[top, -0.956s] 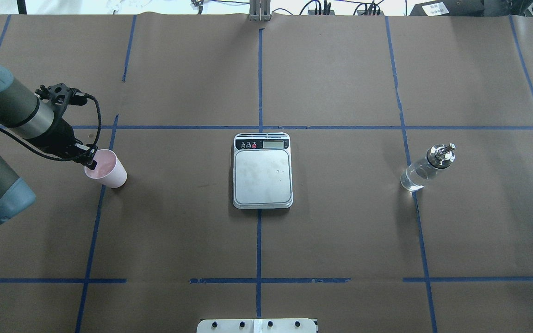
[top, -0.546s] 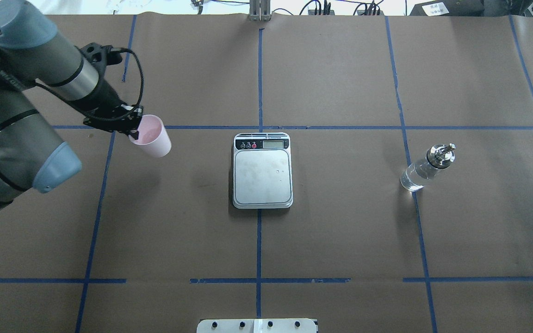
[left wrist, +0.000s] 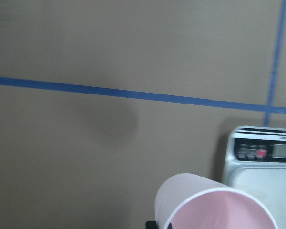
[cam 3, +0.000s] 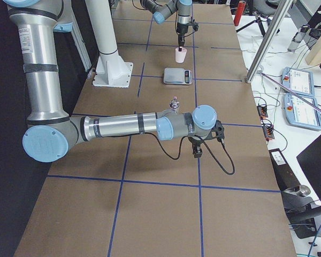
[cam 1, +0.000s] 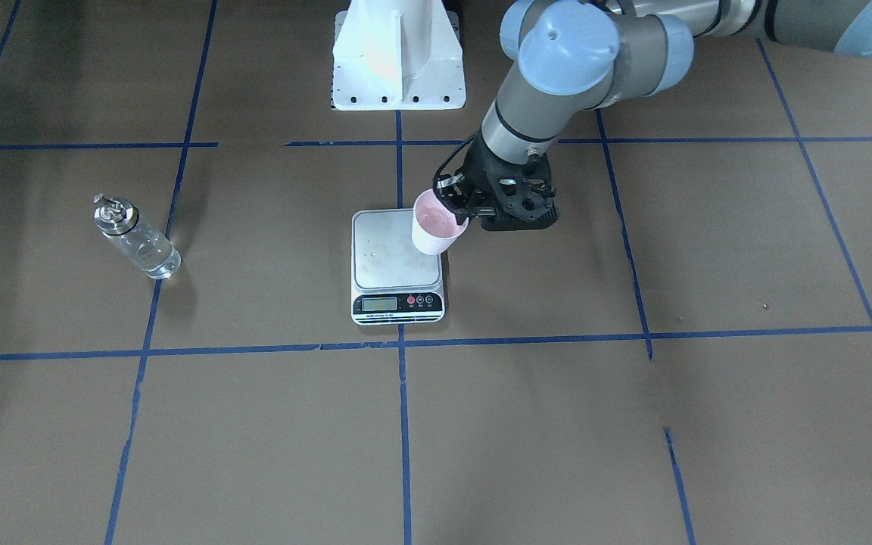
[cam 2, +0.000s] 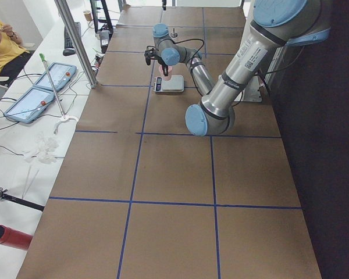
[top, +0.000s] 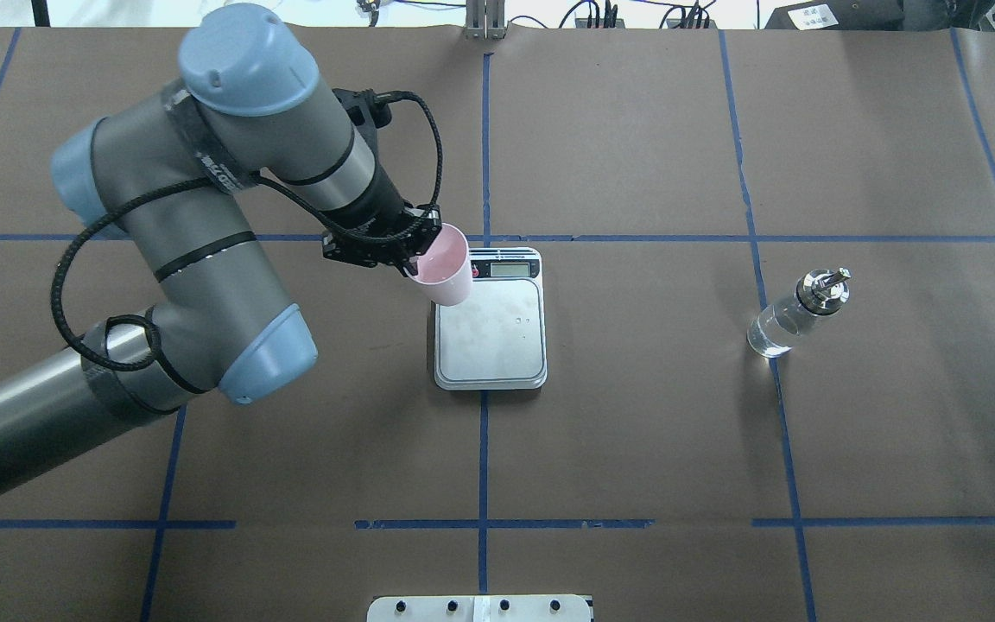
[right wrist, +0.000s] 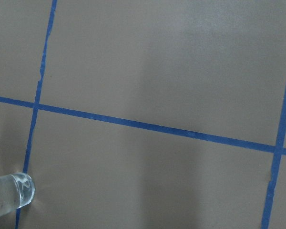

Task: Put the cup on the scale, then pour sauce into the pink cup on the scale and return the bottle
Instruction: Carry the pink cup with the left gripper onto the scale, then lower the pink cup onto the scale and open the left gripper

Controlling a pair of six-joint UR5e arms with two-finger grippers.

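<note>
On the front-facing camera I see the left gripper (cam 1: 457, 207) with its fingers pinched shut on the rim of the pink cup (cam 1: 434, 232). The cup hangs tilted in the air over the left-hand edge of the scale (cam 1: 389, 261). The bottle (cam 1: 135, 241) stands upright on the table (cam 1: 633, 416), well apart from the scale on its right-hand side, with clear sauce (cam 1: 153, 257) in its lower part. From overhead, the cup covers the scale's corner beside the display. The left side camera shows the cup lifted clear above the scale. The right side camera shows the right gripper (cam 3: 196, 154) hanging near the bottle, far from the scale; I cannot tell how its fingers stand. My left wrist camera shows the cup's rim beside the scale's buttons.
</note>
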